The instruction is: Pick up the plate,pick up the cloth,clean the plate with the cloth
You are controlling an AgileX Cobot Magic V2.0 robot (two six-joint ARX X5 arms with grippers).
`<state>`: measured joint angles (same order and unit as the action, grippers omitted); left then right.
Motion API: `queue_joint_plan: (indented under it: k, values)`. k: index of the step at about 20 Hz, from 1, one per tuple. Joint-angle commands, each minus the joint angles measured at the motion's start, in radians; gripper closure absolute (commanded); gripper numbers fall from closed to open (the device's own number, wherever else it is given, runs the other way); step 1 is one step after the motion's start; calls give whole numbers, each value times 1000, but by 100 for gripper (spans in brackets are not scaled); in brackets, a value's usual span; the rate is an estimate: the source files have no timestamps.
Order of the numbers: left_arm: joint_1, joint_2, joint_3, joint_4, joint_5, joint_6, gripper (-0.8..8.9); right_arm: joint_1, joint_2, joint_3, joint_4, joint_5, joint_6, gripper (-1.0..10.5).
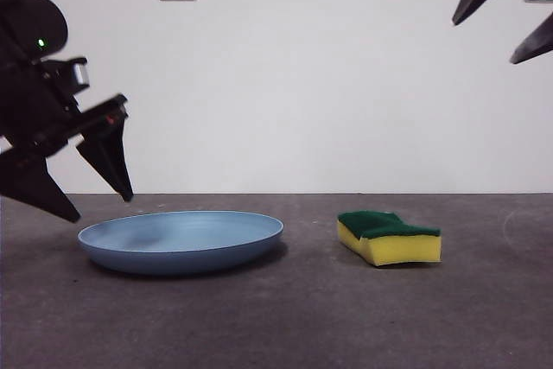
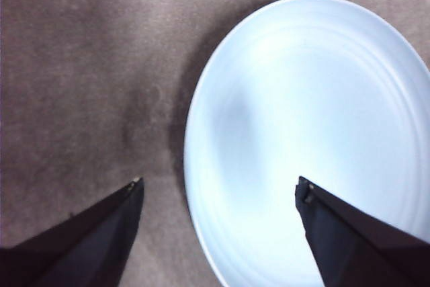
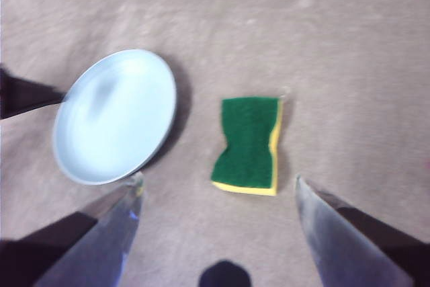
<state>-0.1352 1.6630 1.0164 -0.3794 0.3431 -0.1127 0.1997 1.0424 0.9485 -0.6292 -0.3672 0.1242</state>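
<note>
The left end effector point(image 1: 97, 202), spread wide, hangs just above the big round light-blue plastic plate's point(image 1: 181, 239) edge (not touching). The right end effector point(image 3: 218, 186), also spread, hangs high over the yellow-and-green wavy sponge cloth point(image 3: 248, 144).

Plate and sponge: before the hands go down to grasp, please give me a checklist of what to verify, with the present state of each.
1. Left hand open, jaws astride the plate rim: ok.
2. Left hand touching the plate: not ok, it hangs above it beside the near rim.
3. Plate flat on the table, nothing on it: ok.
4. Right hand open: ok.
5. Right hand over the sponge: not ok, it is high above, the sponge ahead of its jaws.
6. Sponge apart from the plate, green side up: ok.
</note>
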Motion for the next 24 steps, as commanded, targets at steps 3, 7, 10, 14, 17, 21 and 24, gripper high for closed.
queue_joint_plan:
  k: [3, 7, 10, 14, 17, 21, 24]
  values:
    - [-10, 48, 0, 42, -20, -9, 441, 41, 2, 4, 3, -1, 18, 568]
    - [-10, 64, 0, 51, -26, -18, 441, 53, 2, 4, 3, -1, 26, 568]
    - [-17, 64, 0, 59, -27, -18, 442, 53, 2, 4, 3, -1, 37, 568]
    - [-27, 66, 0, 65, -37, -18, 509, 53, 2, 4, 3, -1, 36, 568]
    - [-34, 70, 0, 67, -37, -18, 509, 53, 2, 4, 3, -1, 36, 568]
    - [-43, 104, 0, 64, -39, -18, 508, 53, 2, 4, 3, -1, 36, 568]
    - [-55, 109, 0, 64, -58, -19, 558, 53, 2, 4, 3, -1, 36, 568]
